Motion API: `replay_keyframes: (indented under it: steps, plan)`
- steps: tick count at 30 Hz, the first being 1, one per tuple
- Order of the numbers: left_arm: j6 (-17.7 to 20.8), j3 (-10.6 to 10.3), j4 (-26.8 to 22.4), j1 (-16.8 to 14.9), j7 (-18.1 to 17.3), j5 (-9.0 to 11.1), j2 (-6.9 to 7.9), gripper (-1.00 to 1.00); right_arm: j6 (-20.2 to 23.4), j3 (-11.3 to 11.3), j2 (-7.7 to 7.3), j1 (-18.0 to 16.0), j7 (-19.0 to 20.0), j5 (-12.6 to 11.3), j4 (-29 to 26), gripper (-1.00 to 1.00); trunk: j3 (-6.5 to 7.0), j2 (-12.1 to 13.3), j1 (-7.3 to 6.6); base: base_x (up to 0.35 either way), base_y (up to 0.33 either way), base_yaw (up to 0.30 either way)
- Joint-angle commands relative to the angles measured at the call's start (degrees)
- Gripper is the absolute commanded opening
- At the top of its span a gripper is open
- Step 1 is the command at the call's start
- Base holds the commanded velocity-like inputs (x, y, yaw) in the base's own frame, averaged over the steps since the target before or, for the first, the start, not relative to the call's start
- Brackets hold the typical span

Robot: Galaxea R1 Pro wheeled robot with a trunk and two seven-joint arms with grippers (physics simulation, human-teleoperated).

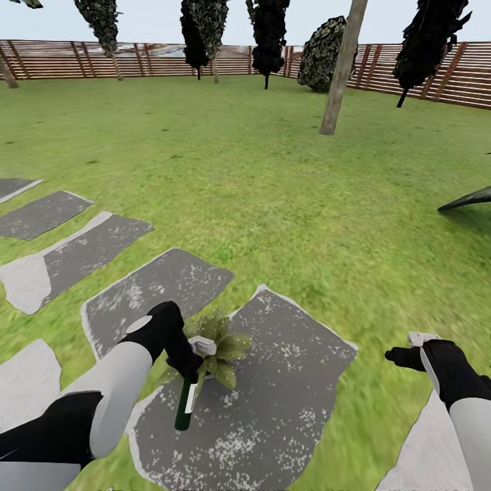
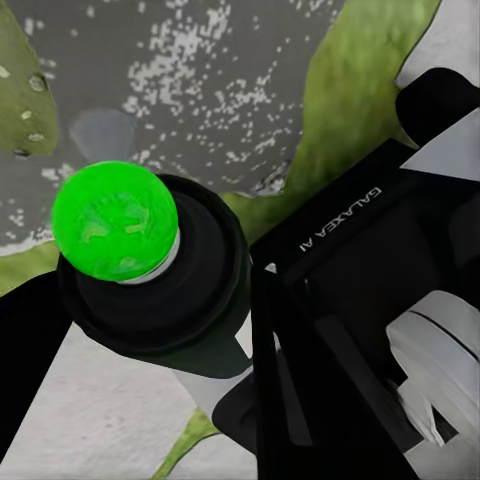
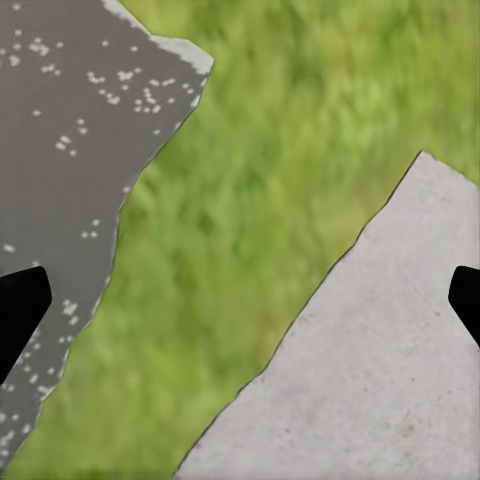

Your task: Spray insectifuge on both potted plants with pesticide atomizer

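- Right now the left hand [image 1: 185, 372] pinches the pesticide atomizer [image 1: 184, 407], a slim dark bottle with a white label patch.
- The bottle hangs from the hand, tilted a little, just above a big grey stepping stone [image 1: 293, 409].
- Its upper end sits right beside a potted plant [image 1: 221, 344], a low bunch of pointed green leaves on that same stone (the pot itself is mostly hidden by leaves and the hand).
- From the left wrist camera, the bottle's round black top [image 2: 150, 270] carries a bright green dot [image 2: 115, 222], and a black finger [image 2: 285, 380] presses against its side.
- Under it, that camera shows speckled grey stone and green leaf tips [image 2: 375, 95].
- The right hand [image 1: 402, 356] floats over the lawn [image 1: 273, 170] near a pale stone [image 1: 426, 436], well apart from the plant.
- Its fingers are spread and hold nothing; the right wrist camera shows one dark fingertip [image 3: 20, 305] at each edge, with grass [image 3: 270, 220] and two stones between.
- More grey stepping stones [image 1: 75, 256] run off across the grass on the left side.
- Far back, a brown slatted fence [image 1: 157, 60] rings the garden, with dark trees [image 1: 269, 31] and one leaning trunk [image 1: 343, 68] in front of it.
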Motion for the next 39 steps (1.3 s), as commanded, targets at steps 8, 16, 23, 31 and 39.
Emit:
replay_keyframes:
  steps: [8,16,23,31,39]
  plan:
    - [0.54,0.47,-0.06,0.10,-0.42,-0.61,-0.03,-1.00,0.21,-0.12,0.03,-0.01,0.50,0.61,-0.07,1.00,-0.04,-0.02,-0.02,-0.255,-0.164,0.000]
    - [0.54,0.46,-0.06,0.10,-0.42,-0.61,0.00,-1.00,0.21,-0.12,0.03,0.01,0.47,0.61,-0.07,1.00,-0.04,-0.02,-0.02,-0.257,-0.149,0.002]
    - [0.54,0.43,-0.13,0.10,-0.42,-0.61,0.00,-1.00,0.21,-0.16,0.03,0.00,0.45,0.61,-0.07,1.00,-0.04,-0.02,-0.02,-0.027,-0.014,0.197]
    - [0.54,0.36,-0.15,0.23,-0.42,-0.65,-0.10,-1.00,0.21,-0.10,0.03,0.00,0.44,0.61,0.00,1.00,-0.04,-0.02,-0.02,-0.001,0.000,0.252]
    - [0.54,0.17,-0.22,0.28,-0.42,-0.68,-1.05,-1.00,0.28,0.03,0.11,-0.02,0.52,0.67,-0.08,1.00,-0.04,-0.02,-0.02,0.000,0.000,0.049]
